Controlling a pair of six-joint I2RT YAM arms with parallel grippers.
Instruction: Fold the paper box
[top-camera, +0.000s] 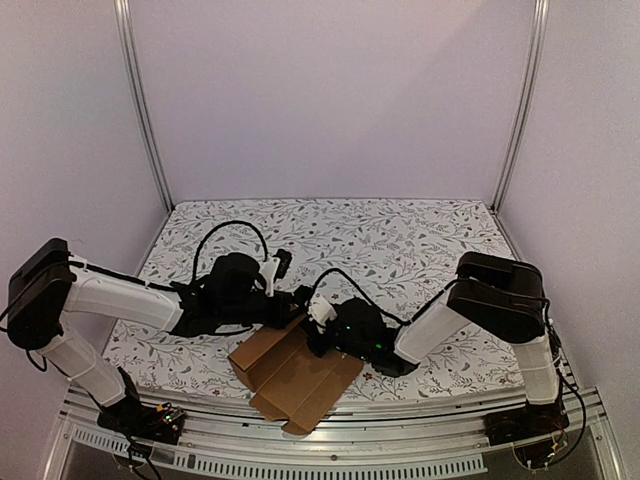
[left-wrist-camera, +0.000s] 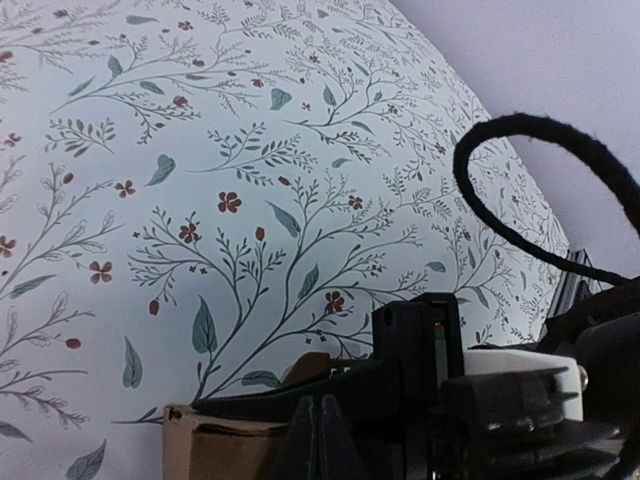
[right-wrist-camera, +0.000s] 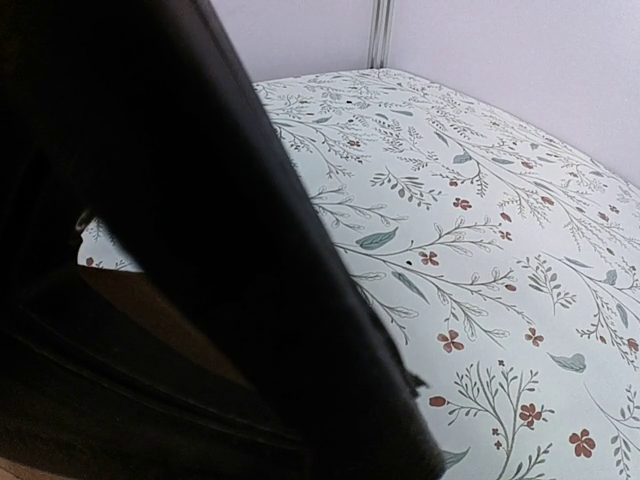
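The paper box (top-camera: 296, 378) is a brown die-cut cardboard sheet lying mostly flat near the table's front edge, with its far edge lifted. My left gripper (top-camera: 297, 303) is at that far edge. In the left wrist view its fingers (left-wrist-camera: 312, 442) are pressed together with only a thin seam between them, and brown cardboard (left-wrist-camera: 215, 452) shows right beside them. My right gripper (top-camera: 322, 330) is at the same edge, close to the left one. A dark out-of-focus shape fills most of the right wrist view, with a strip of brown cardboard (right-wrist-camera: 135, 305) behind it, so its jaws are hidden.
The table is covered with a floral cloth (top-camera: 400, 250). The white walls and metal frame posts (top-camera: 140, 110) enclose the back and sides. A black cable (left-wrist-camera: 520, 150) loops across the left wrist view. The metal front rail (top-camera: 400, 440) runs just below the box.
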